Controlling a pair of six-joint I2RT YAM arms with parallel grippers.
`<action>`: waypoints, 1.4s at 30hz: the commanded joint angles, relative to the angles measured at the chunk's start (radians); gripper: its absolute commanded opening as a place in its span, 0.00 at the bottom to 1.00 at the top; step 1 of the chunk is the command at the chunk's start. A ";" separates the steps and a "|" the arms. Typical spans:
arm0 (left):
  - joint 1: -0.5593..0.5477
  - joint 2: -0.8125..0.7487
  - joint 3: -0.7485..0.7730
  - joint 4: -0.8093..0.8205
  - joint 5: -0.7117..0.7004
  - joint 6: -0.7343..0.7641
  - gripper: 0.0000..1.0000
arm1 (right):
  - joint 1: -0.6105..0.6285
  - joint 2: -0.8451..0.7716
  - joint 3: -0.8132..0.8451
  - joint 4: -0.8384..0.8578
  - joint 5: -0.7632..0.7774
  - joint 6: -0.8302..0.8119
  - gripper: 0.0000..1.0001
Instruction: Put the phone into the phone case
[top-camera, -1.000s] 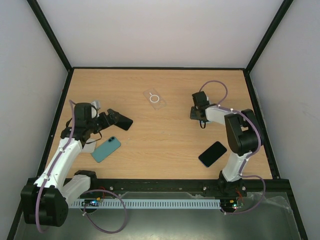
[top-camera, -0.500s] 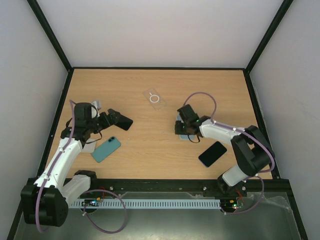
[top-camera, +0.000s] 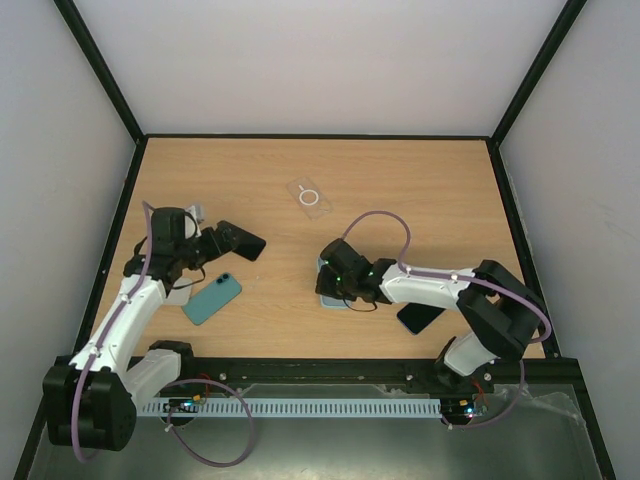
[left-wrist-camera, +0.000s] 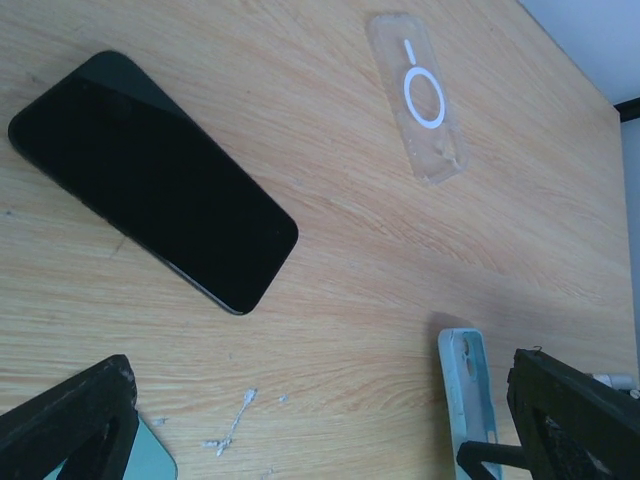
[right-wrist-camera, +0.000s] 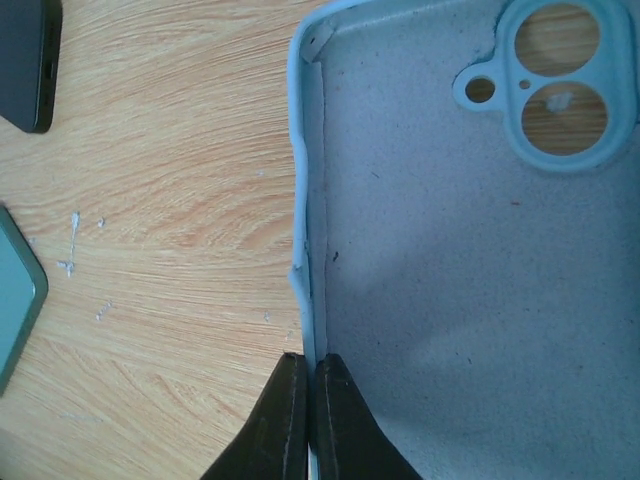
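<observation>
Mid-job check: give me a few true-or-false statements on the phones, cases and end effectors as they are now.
1. The right end effector pinches the light blue case by its side wall. True.
2. The left end effector holds the left black phone. False: it is open, and that phone lies on the table.
3. The clear case lies empty on the table. True.
4. The teal phone sits in the light blue case. False: that case is empty, and the phone lies apart.
</observation>
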 joint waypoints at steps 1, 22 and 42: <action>0.001 0.007 -0.022 -0.007 0.016 -0.006 1.00 | 0.008 0.007 -0.013 0.017 0.030 0.098 0.03; -0.019 -0.005 -0.006 -0.030 0.032 -0.004 1.00 | -0.016 -0.321 0.007 -0.447 0.349 0.332 0.79; -0.083 -0.001 -0.002 -0.040 -0.013 -0.013 1.00 | -0.297 -0.454 -0.144 -0.768 0.469 0.451 0.90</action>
